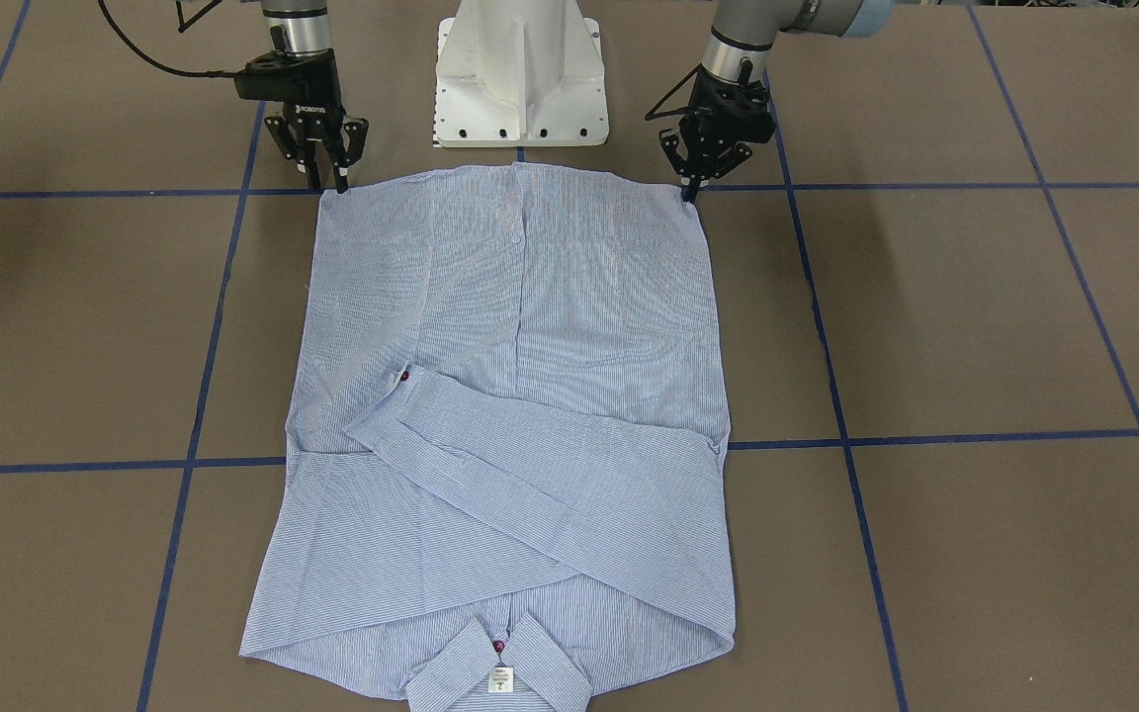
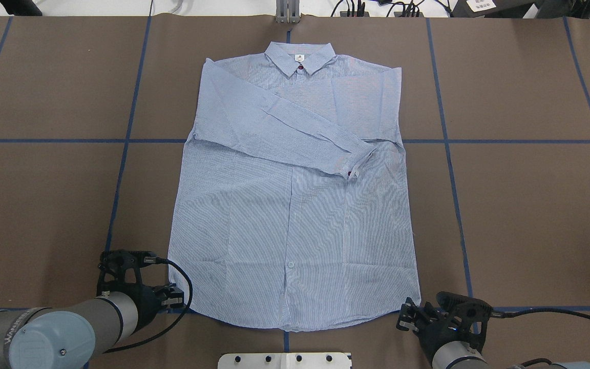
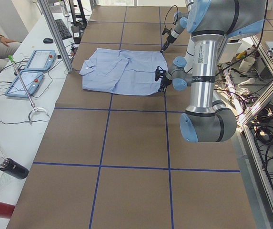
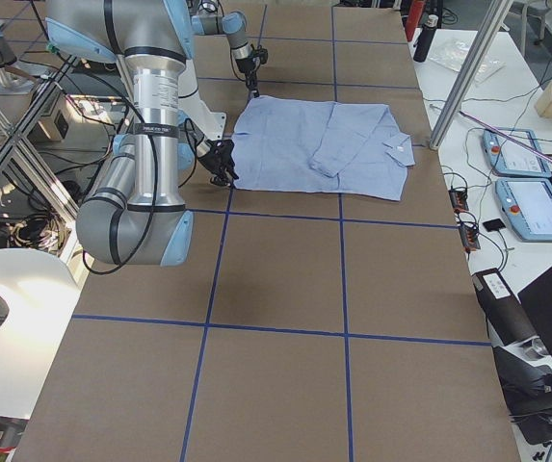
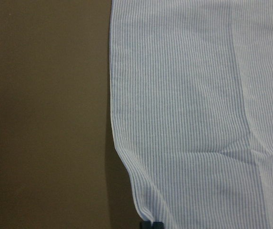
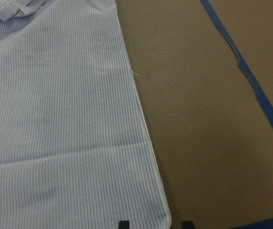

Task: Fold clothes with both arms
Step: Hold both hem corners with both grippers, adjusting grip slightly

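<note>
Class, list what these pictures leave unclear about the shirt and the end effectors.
- Shirt front under the crossed sleeves: hidden in every view.
- Label print: too small, front-facing and overhead views.
- Left end effector: pinching the hem or not; fingertips cut off by the left wrist view's bottom edge, too small elsewhere.

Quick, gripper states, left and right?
Left gripper: closed on the shirt hem corner.
Right gripper: open, straddling the other corner.

Shirt [image 2: 295,230] on table [image 2: 530,205] (collar [image 2: 300,56] farthest)
</note>
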